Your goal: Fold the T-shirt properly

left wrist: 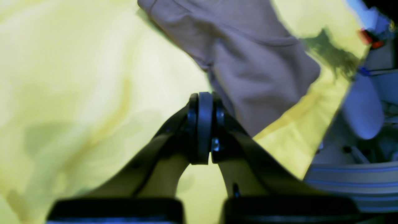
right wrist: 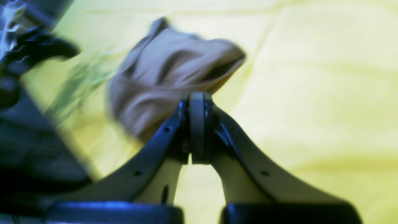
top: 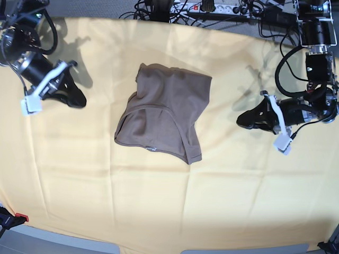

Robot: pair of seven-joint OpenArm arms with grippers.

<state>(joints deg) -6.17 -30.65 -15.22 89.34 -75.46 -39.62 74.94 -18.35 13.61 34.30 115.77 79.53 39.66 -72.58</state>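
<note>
The taupe T-shirt [top: 164,114] lies crumpled in a rough heap at the middle of the yellow cloth, with a hem edge toward the front. My left gripper [top: 241,120] hovers to the shirt's right, apart from it, shut and empty. My right gripper [top: 79,100] is far to the shirt's left, also shut and empty. In the left wrist view the closed fingertips [left wrist: 203,96] point toward the T-shirt [left wrist: 248,62] just beyond them. In the right wrist view the closed gripper [right wrist: 197,96] sits in front of the bunched T-shirt [right wrist: 164,77].
A large pale yellow cloth [top: 159,201] covers the table, with soft creases. Cables and a power strip [top: 212,8] run along the back edge. A red and black clamp [top: 10,218] sits at the front left corner.
</note>
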